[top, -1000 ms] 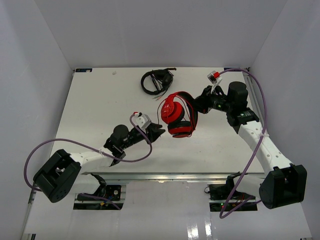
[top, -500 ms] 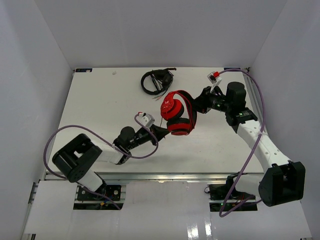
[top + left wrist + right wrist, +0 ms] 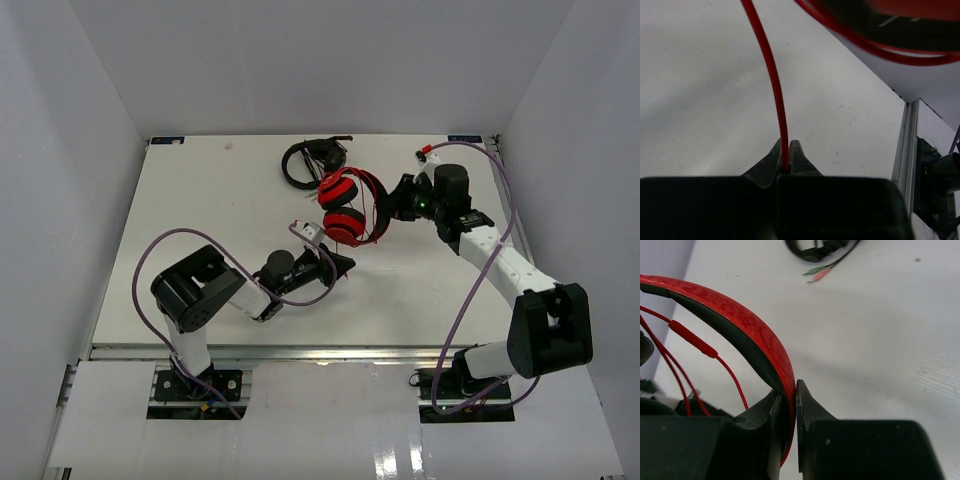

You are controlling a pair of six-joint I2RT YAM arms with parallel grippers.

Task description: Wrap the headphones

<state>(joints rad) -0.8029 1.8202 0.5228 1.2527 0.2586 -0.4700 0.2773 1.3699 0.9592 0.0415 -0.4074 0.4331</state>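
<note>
Table (image 3: 180, 220): white, fills the top view.
Headphones (image 3: 343, 205): red, upper centre, just below black headphones (image 3: 298, 165).
Right gripper (image 3: 790, 390): right of headphones, clamped on their headband (image 3: 730, 320).
Left gripper (image 3: 785, 150): centre, below headphones, pinched tight on cable (image 3: 771, 70).

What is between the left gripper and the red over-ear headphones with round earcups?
Only the thin red cable, pinched in the left gripper and running up to the red headphones over bare white table; the left wrist view shows it.
</note>
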